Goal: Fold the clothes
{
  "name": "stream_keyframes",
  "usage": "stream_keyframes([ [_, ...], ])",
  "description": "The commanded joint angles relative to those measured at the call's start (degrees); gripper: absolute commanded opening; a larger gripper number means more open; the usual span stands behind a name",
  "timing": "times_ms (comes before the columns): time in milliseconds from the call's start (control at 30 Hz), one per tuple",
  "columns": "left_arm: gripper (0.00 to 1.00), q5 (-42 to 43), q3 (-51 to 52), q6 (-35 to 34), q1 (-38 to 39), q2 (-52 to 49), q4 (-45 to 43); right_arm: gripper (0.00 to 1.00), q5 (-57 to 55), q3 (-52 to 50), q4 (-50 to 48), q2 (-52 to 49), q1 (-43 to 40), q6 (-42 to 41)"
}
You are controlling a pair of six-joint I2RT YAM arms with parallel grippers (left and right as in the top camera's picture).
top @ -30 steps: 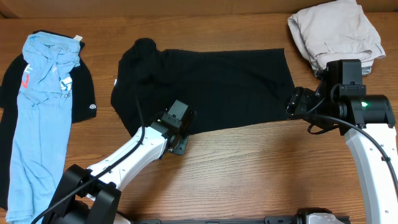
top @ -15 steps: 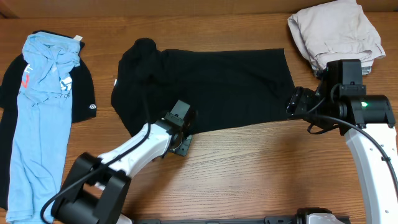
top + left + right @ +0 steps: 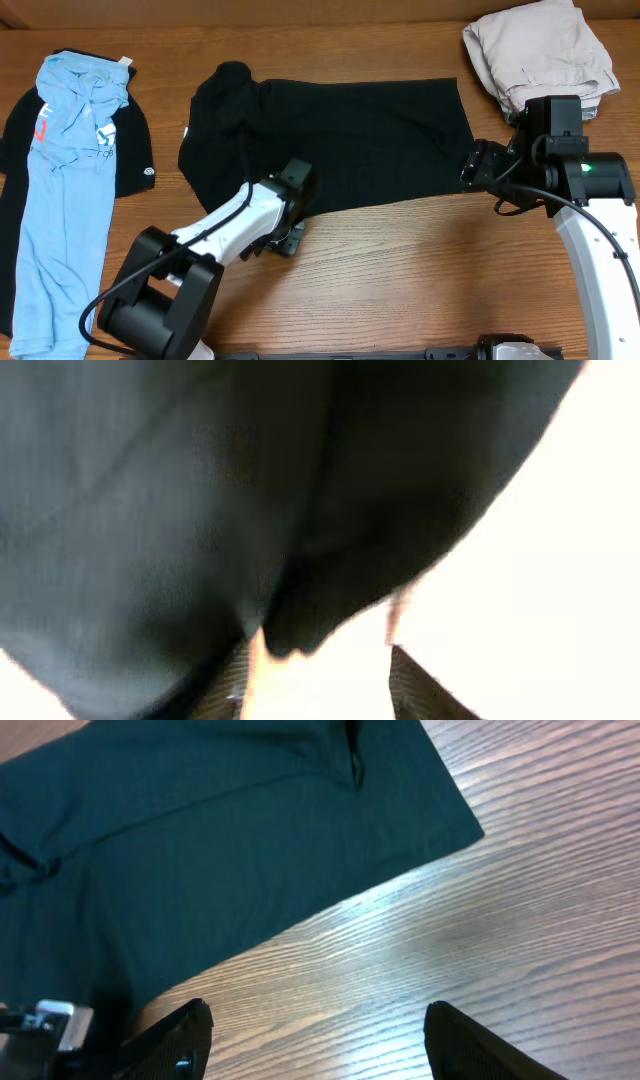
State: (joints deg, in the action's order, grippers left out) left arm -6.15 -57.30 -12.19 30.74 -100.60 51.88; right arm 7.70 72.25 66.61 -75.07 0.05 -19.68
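The plain black T-shirt [image 3: 340,140] lies spread across the middle of the table, with a small white label [image 3: 187,131] at its left edge. My left gripper [image 3: 290,225] is at the shirt's near edge. In the blurred left wrist view its fingers [image 3: 315,670] are apart, with black fabric [image 3: 180,510] just ahead of them and nothing held. My right gripper [image 3: 468,168] is by the shirt's near right corner. In the right wrist view it [image 3: 320,1020] is open over bare wood, and the shirt [image 3: 200,840] lies just beyond the fingertips.
A light blue printed tee [image 3: 65,180] lies on a black tee with a round white logo [image 3: 148,173] at the far left. Beige garments [image 3: 540,50] are piled at the back right, close behind the right arm. The table [image 3: 400,270] is wood.
The left arm's lower links have swung right and away from the table front, while its gripper has stayed at the shirt's near edge. The right arm and the clothes have not moved.
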Motion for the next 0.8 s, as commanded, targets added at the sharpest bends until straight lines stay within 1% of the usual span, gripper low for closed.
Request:
stream_keyframes([
  [0, 0.67, 1.1, -6.4, -2.9, -0.1, -0.5, 5.5, 0.72, 0.5, -0.2, -0.3, 0.3, 0.3, -0.1],
  [67, 0.68, 1.1, -7.8, -6.4, -0.2, -0.5, 9.6, 0.72, 0.5, -0.2, -0.3, 0.3, 0.3, -0.1],
  [100, 0.65, 1.1, -7.9, -8.6, -0.3, -0.5, 11.2, 0.72, 0.5, -0.2, -0.3, 0.3, 0.3, -0.1],
  [167, 0.52, 1.2, -7.5, -13.9, -0.7, -0.6, 14.1, 0.72, 0.5, -0.2, -0.3, 0.3, 0.3, -0.1],
  [200, 0.42, 1.8, -6.8, -17.7, -0.8, -0.6, 15.5, 0.72, 0.5, -0.2, -0.4, 0.3, 0.3, -0.1],
  [267, 0.35, 2.6, -5.7, -21.3, -0.8, -0.6, 16.0, 0.72, 0.5, -0.2, -0.5, 0.3, 0.3, 0.0],
  [367, 0.33, 3.2, -3.5, -25.8, -0.8, -0.6, 15.3, 0.72, 0.5, -0.2, -0.6, 0.2, 0.3, 0.2],
  [433, 0.30, 3.2, -2.3, -28.0, -0.9, -0.6, 14.9, 0.72, 0.3, -0.2, -0.6, 0.2, 0.3, 0.5],
  [467, 0.27, 3.5, -1.6, -29.0, -1.2, -0.6, 14.5, 0.72, 0.3, -0.2, -0.5, 0.2, 0.3, 1.4],
  [533, 0.22, 4.3, -0.9, -29.0, -1.2, -0.6, 12.7, 0.72, 0.2, -0.2, -0.6, 0.2, 0.3, 1.7],
  [567, 0.22, 4.3, -0.4, -29.0, -1.2, -0.6, 11.3, 0.72, 0.1, -0.2, -0.6, 0.2, 0.3, 1.7],
  [667, 0.22, 2.7, 1.4, -29.0, -1.2, -0.6, 5.2, 0.72, 0.1, -0.2, -0.6, 0.2, 0.3, 1.7],
  [767, 0.23, -1.7, 2.3, -29.0, -1.6, -0.6, 0.9, 0.72, 0.0, -0.2, -0.5, 0.2, 0.3, 1.7],
])
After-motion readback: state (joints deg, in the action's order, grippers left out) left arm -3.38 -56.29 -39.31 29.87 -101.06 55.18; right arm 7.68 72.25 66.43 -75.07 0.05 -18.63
